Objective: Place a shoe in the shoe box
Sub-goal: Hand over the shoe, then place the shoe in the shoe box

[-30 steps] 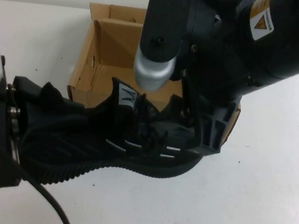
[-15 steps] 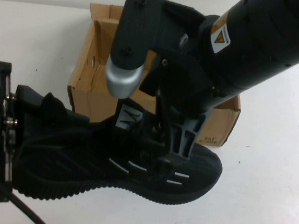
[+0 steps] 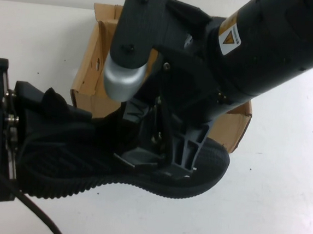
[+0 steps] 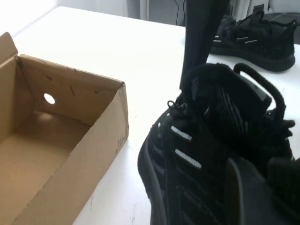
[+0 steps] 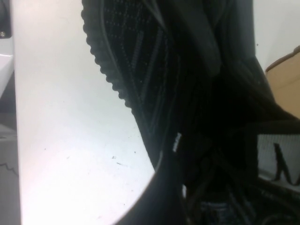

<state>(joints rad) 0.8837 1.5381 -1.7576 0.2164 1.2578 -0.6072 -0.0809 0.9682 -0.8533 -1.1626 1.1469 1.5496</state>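
On the near side of the shoe box (image 3: pixel 102 52), in the high view, you see the shoe (image 3: pixel 87 160) held up above the white worktop (image 3: pixel 282 188), not inside yet. The left tool (image 3: pixel 19 121) is at the heel, gripping it. The right tool (image 3: pixel 167 151) is open over the shoe at its middle.

From the left wrist view, the box (image 4: pixel 61 136) is open and bare inside, with the shoe (image 4: pixel 197 159) just beside its wall.

From the right wrist view, the ridged sole (image 5: pixel 108 70) is well above the worktop (image 5: pixel 61 140). So placing is still left, I judge.
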